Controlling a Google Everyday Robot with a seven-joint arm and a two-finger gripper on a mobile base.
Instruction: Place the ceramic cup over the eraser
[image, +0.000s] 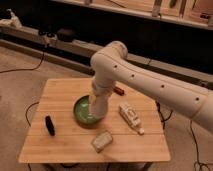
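One gripper (98, 112) over green bowl (80, 113)

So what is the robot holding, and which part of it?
It looks like the ceramic cup. The gripper holds it by its top end, above the green bowl. The exact grip is hidden.

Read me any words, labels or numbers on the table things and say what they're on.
None can be read.
White pack: dark marks, too blurred to read.
Eraser, cream block, green bowl: no text visible.
Gripper, over the green bowl: no text visible.
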